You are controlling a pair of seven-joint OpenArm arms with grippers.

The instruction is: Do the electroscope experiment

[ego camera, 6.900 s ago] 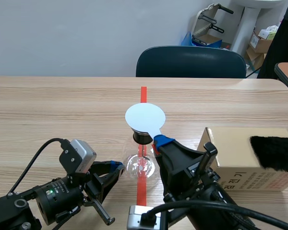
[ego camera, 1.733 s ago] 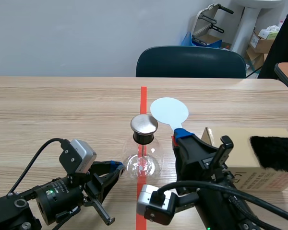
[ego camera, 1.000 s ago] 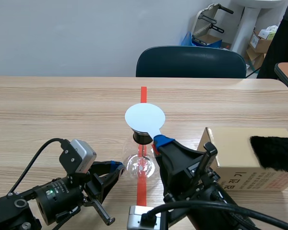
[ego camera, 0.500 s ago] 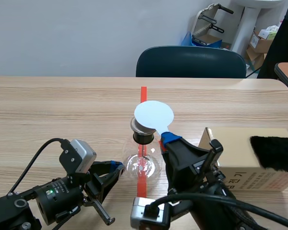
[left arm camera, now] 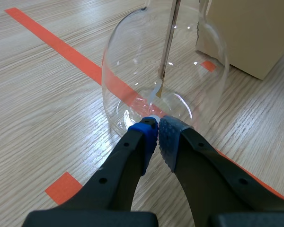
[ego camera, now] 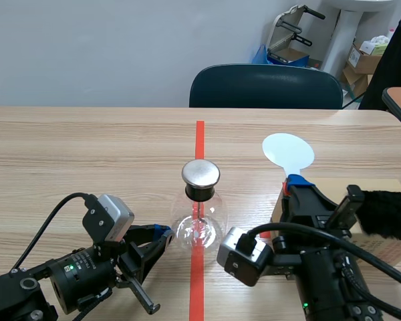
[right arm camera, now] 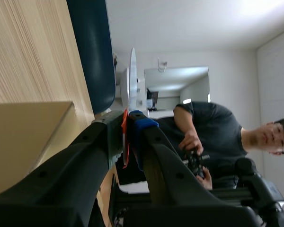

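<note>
1. The left gripper (ego camera: 163,235) lies low just left of the electroscope. Its fingers are clenched with nothing between them, and in the left wrist view the gripper (left arm camera: 157,130) has its pad tips against the foot of the glass.
2. The electroscope (ego camera: 199,226) stands upright on the orange-red tape line (ego camera: 199,134), midway along the worktop and toward its near edge. It is a round clear flask (left arm camera: 128,71) with a black neck and a flat metal cap (ego camera: 200,173). A thin rod (left arm camera: 167,52) hangs inside, ending in small leaves just above the bottom.
3. The right gripper (ego camera: 295,182) is raised to the right of the electroscope, well apart from its cap. Its fingers are clamped on the orange stem of a white round paddle (ego camera: 288,150), whose disc stands above them; the right wrist view shows the gripper (right arm camera: 128,120) and the paddle (right arm camera: 132,80) edge-on.
4. A cardboard box (ego camera: 329,185) sits near the near-right corner, partly behind the right arm, with a black furry cloth (ego camera: 387,214) on it.
</note>
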